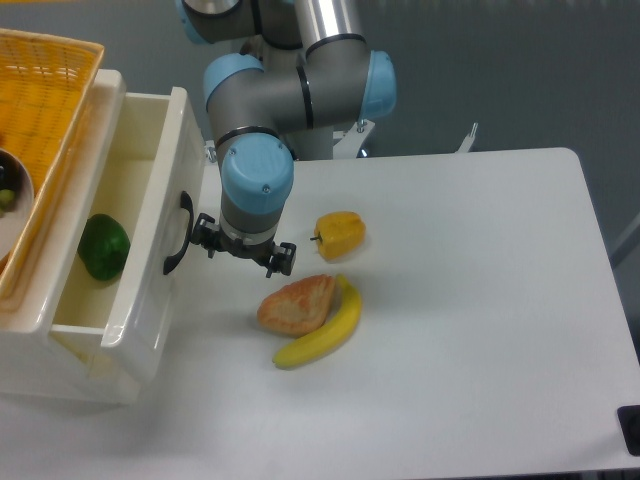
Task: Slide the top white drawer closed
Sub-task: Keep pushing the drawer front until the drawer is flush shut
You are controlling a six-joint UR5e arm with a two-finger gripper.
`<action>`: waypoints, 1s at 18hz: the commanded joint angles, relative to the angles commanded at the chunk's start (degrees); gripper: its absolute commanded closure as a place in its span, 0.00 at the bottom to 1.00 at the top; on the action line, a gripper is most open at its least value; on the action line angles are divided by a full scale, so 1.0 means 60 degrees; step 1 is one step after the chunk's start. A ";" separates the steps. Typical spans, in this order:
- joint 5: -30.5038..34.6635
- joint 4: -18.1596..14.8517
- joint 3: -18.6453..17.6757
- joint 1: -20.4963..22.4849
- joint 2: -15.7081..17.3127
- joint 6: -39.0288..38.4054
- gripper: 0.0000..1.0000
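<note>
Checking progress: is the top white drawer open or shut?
Open: the top white drawer is pulled out, its inside showing a green item.

The pincer [243,250] hangs beside the open top white drawer [150,200].

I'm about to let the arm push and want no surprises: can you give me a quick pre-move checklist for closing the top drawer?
1. top white drawer pulled out, ready to push: ok.
2. gripper beside the drawer front, near the dark handle: ok.
3. Contact with the front: cannot tell.
4. Gripper empty: ok; open or shut: open.
5. green object lies low inside the drawer, not over its rim: ok.
6. yellow pepper, bread and banana to the right of the gripper, away from the drawer: ok.
</note>
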 joint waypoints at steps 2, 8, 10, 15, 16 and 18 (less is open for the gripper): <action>0.0000 0.0015 0.0000 -0.0073 0.0000 -0.0131 0.00; 0.0000 0.0000 -0.0029 -0.0161 0.0102 -0.0191 0.00; 0.0000 0.0000 -0.0029 -0.0293 0.0117 -0.0205 0.00; 0.0000 0.0015 -0.0029 -0.0352 0.0117 -0.0396 0.00; 0.0000 0.0015 -0.0029 -0.0395 0.0117 -0.0410 0.00; 0.0000 0.0029 -0.0029 -0.0410 0.0132 -0.0468 0.00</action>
